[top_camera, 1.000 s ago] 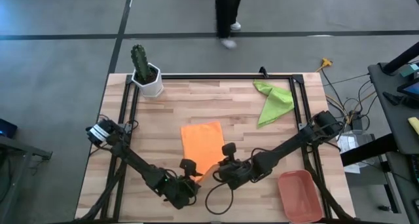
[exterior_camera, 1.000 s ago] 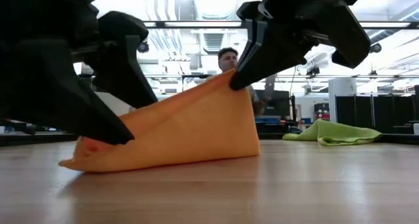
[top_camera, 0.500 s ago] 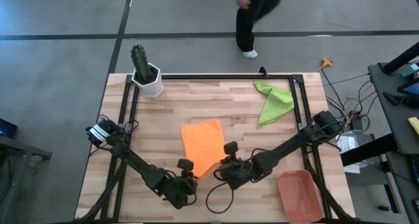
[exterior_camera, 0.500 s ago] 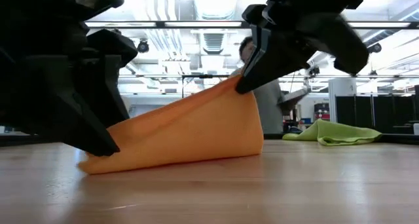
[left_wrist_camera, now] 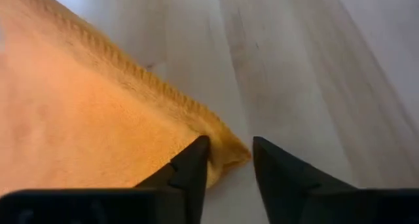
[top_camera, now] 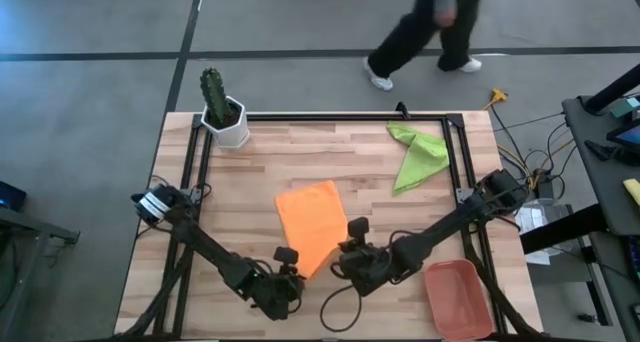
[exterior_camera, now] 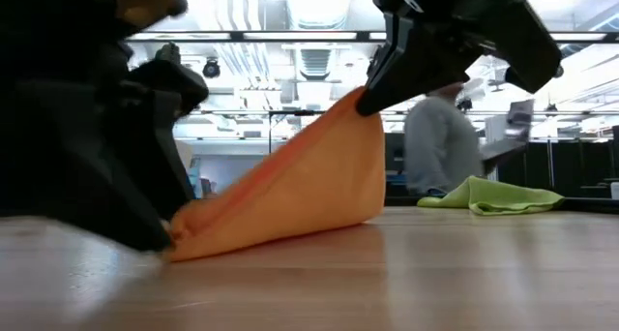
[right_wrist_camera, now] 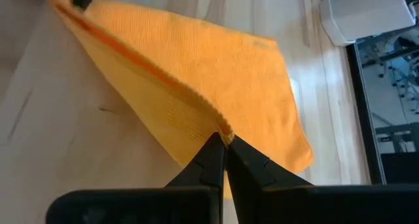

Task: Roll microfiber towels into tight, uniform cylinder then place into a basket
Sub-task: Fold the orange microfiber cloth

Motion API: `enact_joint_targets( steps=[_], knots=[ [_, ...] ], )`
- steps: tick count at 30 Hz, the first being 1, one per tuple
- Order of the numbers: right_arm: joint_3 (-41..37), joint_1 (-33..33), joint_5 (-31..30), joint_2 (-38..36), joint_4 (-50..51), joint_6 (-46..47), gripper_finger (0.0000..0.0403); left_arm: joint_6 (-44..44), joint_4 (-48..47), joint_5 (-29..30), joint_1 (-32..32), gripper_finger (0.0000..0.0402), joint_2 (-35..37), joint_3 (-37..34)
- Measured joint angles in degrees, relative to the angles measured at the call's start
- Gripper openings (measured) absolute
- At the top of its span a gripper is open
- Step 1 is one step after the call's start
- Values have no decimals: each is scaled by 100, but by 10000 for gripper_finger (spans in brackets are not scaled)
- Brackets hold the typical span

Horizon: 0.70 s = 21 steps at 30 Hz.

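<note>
The right hand (right_wrist_camera: 222, 142), closed, is pinching one near corner of the bright orange microfiber towel (top_camera: 312, 225) above the wooden surface (top_camera: 370, 172), while the left hand (left_wrist_camera: 229, 160) is straddling the adjacent corner beside it.

Both dark arms reach low together, the left pincer (top_camera: 291, 273) straddling a bright orange cloth towel (top_camera: 312, 225) corner, the right pincer (top_camera: 350, 250) pinched tight on its raised edge.
</note>
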State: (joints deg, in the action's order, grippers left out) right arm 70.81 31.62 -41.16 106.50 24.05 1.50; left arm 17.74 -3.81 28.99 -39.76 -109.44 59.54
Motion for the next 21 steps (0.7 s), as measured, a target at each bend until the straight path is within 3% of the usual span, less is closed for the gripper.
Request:
enact_joint_targets(
  steps=[7,11,16,21],
  knots=[
    [-44,0,4,0,22,62,9,22,343,107,6,190,-478,214],
    [-46,-2,4,0,136,149,9,28,299,91,8,211,-517,305],
    [-46,19,6,0,271,296,9,612,73,1,71,206,-519,308],
    [-46,63,2,0,274,305,9,861,-48,-80,140,144,-729,296]
  ],
)
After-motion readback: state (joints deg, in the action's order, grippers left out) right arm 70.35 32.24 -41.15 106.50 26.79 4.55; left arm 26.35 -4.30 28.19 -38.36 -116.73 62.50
